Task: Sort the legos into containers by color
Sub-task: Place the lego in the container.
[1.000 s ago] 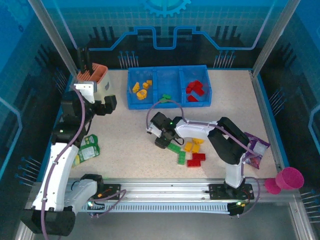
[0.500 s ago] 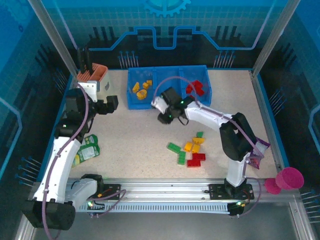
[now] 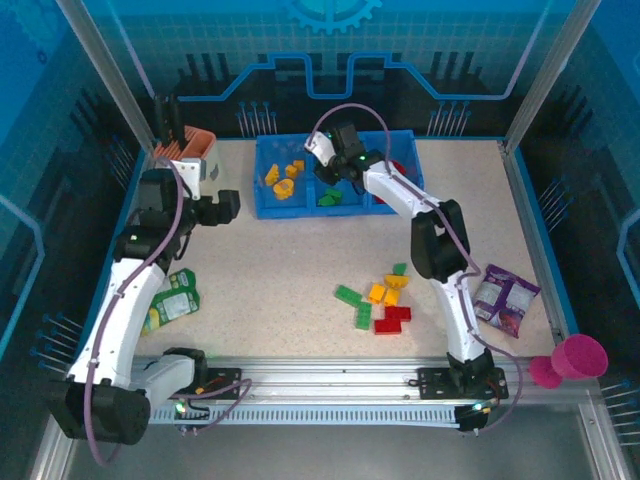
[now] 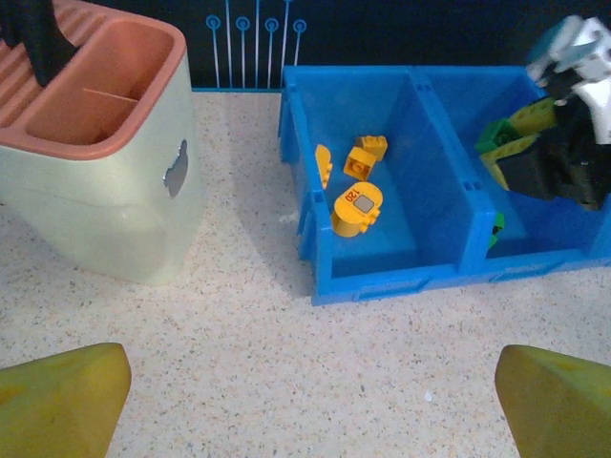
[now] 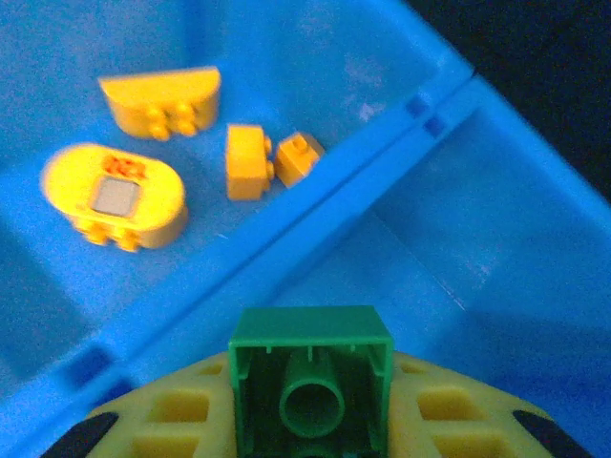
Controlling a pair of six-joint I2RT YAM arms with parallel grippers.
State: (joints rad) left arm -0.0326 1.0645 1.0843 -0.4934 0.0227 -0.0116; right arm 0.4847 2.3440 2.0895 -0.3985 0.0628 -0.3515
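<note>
My right gripper [image 3: 334,173] hangs over the middle compartment of the blue tray of containers [image 3: 405,207], shut on a green lego [image 5: 310,339] held between its yellow fingers [image 5: 172,420]. In the left wrist view it shows as the right gripper [image 4: 535,143] inside that compartment. Another green lego [image 3: 330,196] lies there. Yellow legos [image 3: 284,178] lie in the left compartment, red ones [image 3: 398,170] in the right. A loose pile of red, green and yellow legos [image 3: 382,300] sits mid-table. My left gripper [image 4: 305,420] is open over bare table, left of the tray.
A cream holder with an orange rim [image 3: 190,155] stands at the back left beside my left arm. A green packet [image 3: 175,300] lies at the left edge, a purple packet [image 3: 505,298] at the right. A pink cup [image 3: 575,358] sits off the front right corner.
My right arm has swung from the loose pile up to the tray's middle compartment, carrying the green lego. My left arm has shifted only slightly.
</note>
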